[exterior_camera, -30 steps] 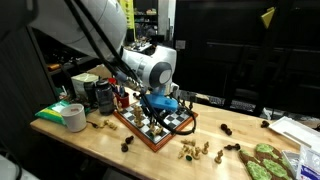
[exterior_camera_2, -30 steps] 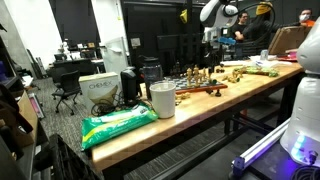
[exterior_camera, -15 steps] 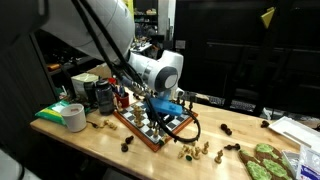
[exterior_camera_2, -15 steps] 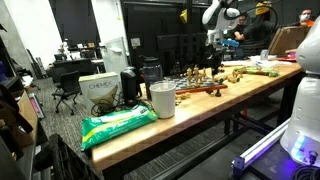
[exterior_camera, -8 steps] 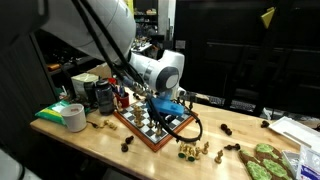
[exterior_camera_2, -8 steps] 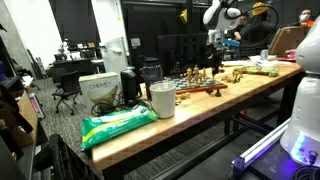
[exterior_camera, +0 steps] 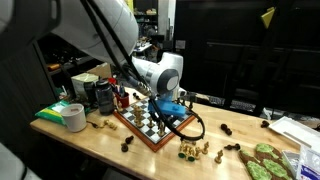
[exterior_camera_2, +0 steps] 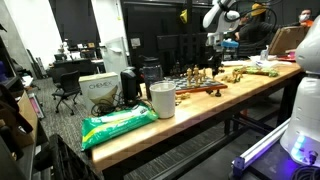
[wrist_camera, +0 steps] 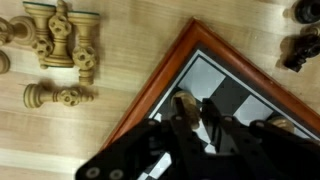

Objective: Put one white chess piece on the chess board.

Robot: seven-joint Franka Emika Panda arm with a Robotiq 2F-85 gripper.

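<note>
The chess board (exterior_camera: 137, 131), checkered with a reddish-brown frame, lies on the wooden table; it also shows in an exterior view (exterior_camera_2: 200, 91) and in the wrist view (wrist_camera: 152, 88). My gripper (wrist_camera: 198, 115) hangs low over the board's corner squares, its fingers close together around a pale wooden chess piece (wrist_camera: 182, 105). It shows in both exterior views (exterior_camera: 165, 112) (exterior_camera_2: 216, 42). Several white pieces (wrist_camera: 60, 45) lie on the table just off the board's corner, and they also show in an exterior view (exterior_camera: 192, 150).
Dark pieces (exterior_camera: 228, 131) lie scattered on the table (wrist_camera: 300, 45). A red cup (exterior_camera: 72, 117) and a dark jar (exterior_camera: 103, 97) stand near the board. A green bag and a white cup (exterior_camera_2: 162, 98) are also on the table.
Over two seconds the gripper has shifted a little along the board toward its corner and dropped slightly. In the last half second hardly anything has moved.
</note>
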